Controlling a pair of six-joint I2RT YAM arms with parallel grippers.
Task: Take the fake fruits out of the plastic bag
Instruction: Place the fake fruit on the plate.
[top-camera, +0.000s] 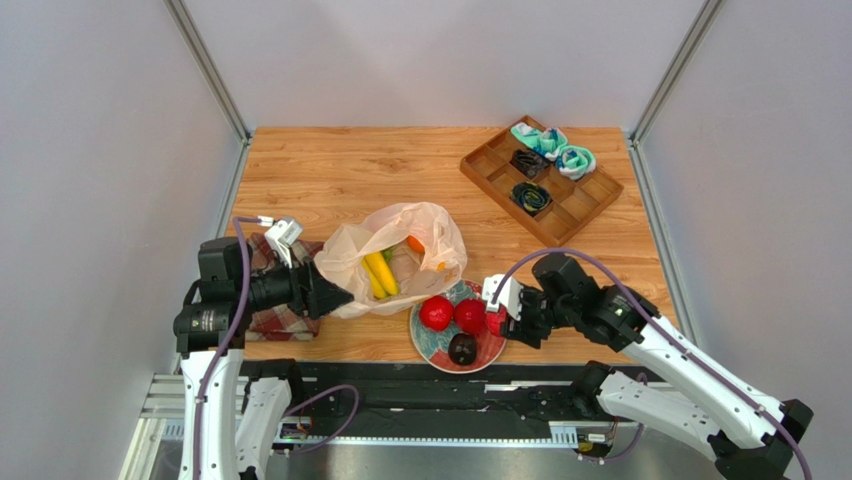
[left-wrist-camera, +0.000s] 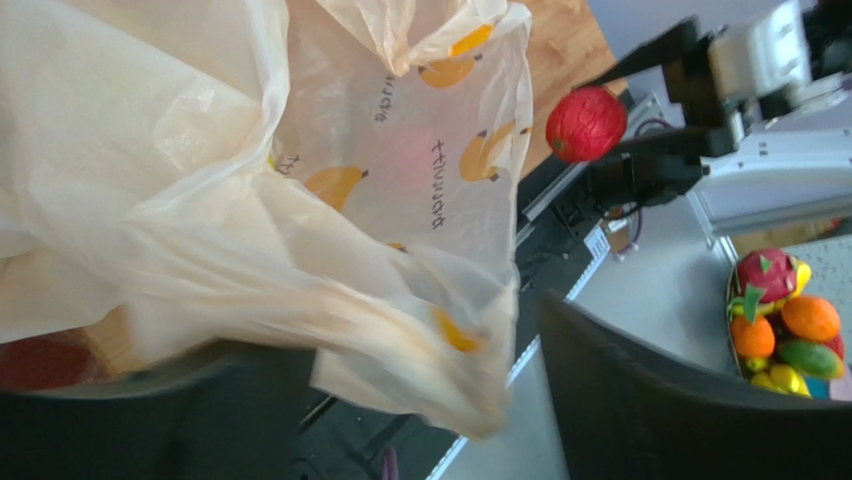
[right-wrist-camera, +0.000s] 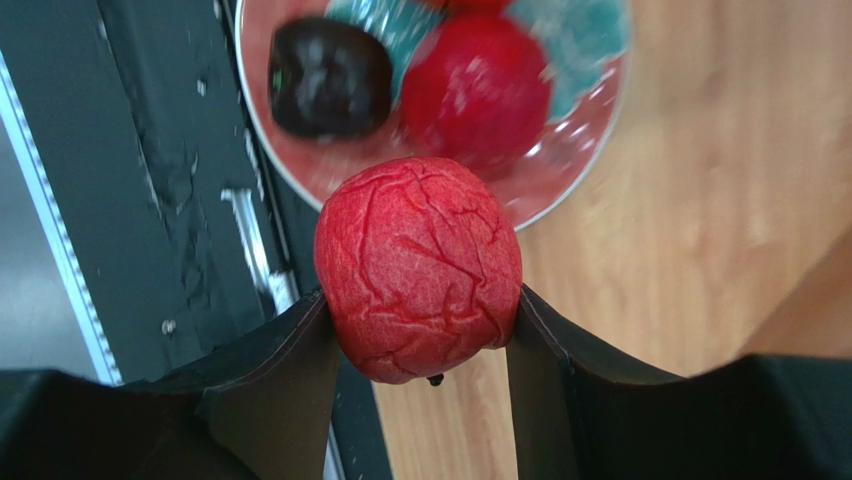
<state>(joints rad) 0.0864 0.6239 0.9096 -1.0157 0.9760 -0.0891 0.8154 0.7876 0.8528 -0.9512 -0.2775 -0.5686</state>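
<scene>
**Left arm.** It rises from its base and the forearm runs level toward the right, over a red plaid cloth (top-camera: 282, 322) that it mostly covers. On my feed the left gripper (top-camera: 340, 297) sits at the mouth of the thin translucent cream plastic bag with orange-yellow prints (top-camera: 435, 225). In the wrist view its fingers are blurred. They stand apart with film draped between them and a bare gap beside one, so nothing is clamped.

**Bag.** It lies open at mid-table. I see yellow plastic bananas (top-camera: 380, 273) and a small orange fruit (top-camera: 415, 244) inside. A green scrap beside them is too small to identify. The folds hide the rest of the contents.

**Plate.** A teal-and-red painted plate (top-camera: 430, 343) sits at the near edge. It holds a pair of glossy red round fruits (top-camera: 436, 313) and a dark purple-black round fruit (top-camera: 462, 348).

**Right arm.** The elbow is folded and the wrist is low at the plate's right rim. The right gripper (right-wrist-camera: 422, 298) is closed on a wrinkled red round fruit (right-wrist-camera: 418, 265). I cannot tell whether it touches the plate.

**Tray.** A wooden compartment tray (top-camera: 590, 192) sits far right, holding teal-white bundles (top-camera: 540, 138) and dark coils (top-camera: 530, 197).
</scene>
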